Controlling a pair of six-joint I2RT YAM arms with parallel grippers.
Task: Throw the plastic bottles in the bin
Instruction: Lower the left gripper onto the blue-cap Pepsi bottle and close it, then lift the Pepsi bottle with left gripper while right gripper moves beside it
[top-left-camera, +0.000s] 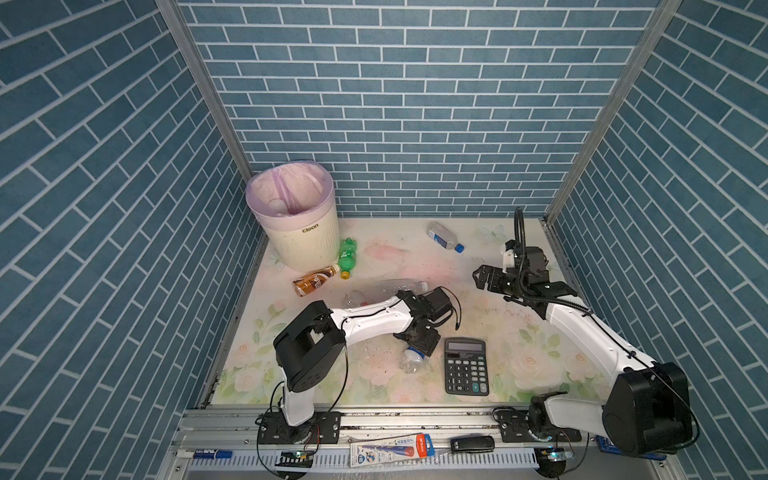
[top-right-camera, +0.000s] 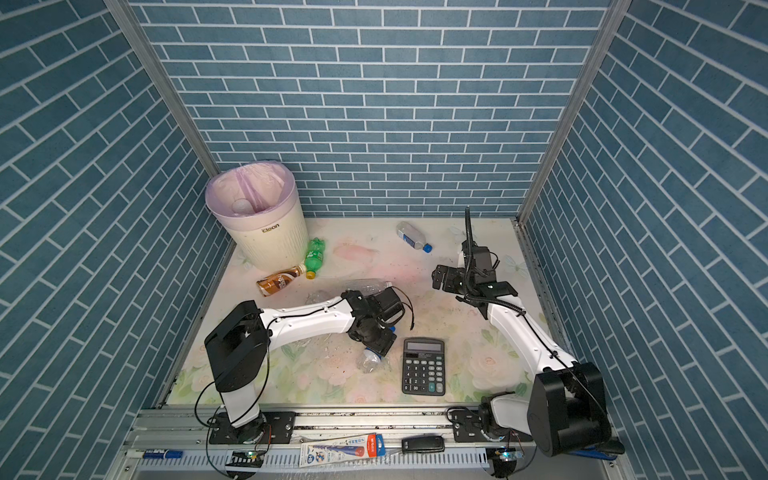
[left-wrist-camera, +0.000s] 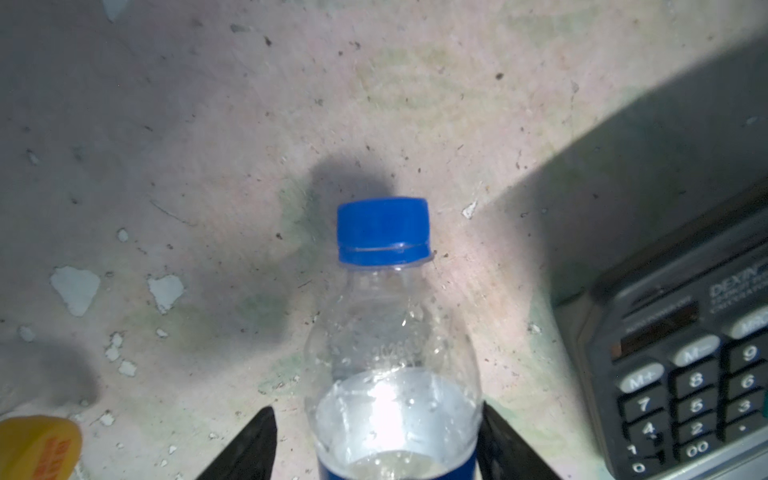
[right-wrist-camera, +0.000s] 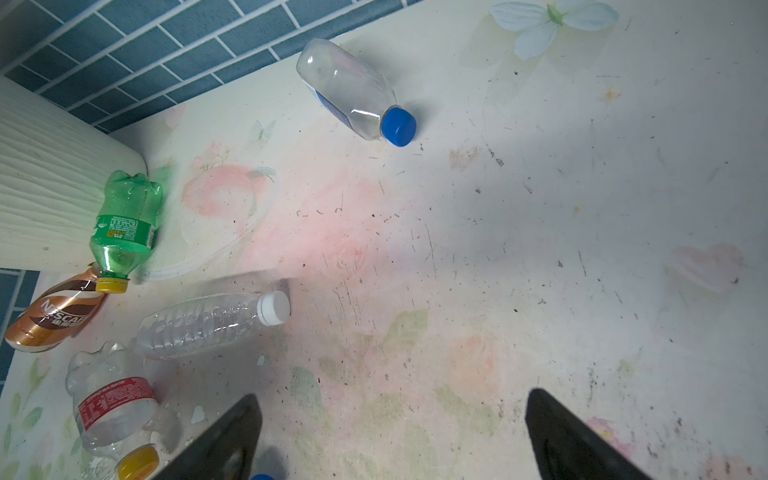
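Observation:
My left gripper points down at a clear bottle with a blue cap and blue label lying beside the calculator in both top views. Its jaws straddle the bottle's body: one finger touches it, the other stands a little off. My right gripper hovers open and empty at mid-right. The bin stands at the back left. By it lie a green bottle and a brown coffee bottle. A white-capped clear bottle and a red-labelled one lie behind my left arm.
A black calculator lies just right of the straddled bottle. Another blue-capped clear bottle rests near the back wall. Blue brick walls close in the back and both sides. Pens and a black stapler lie on the front rail.

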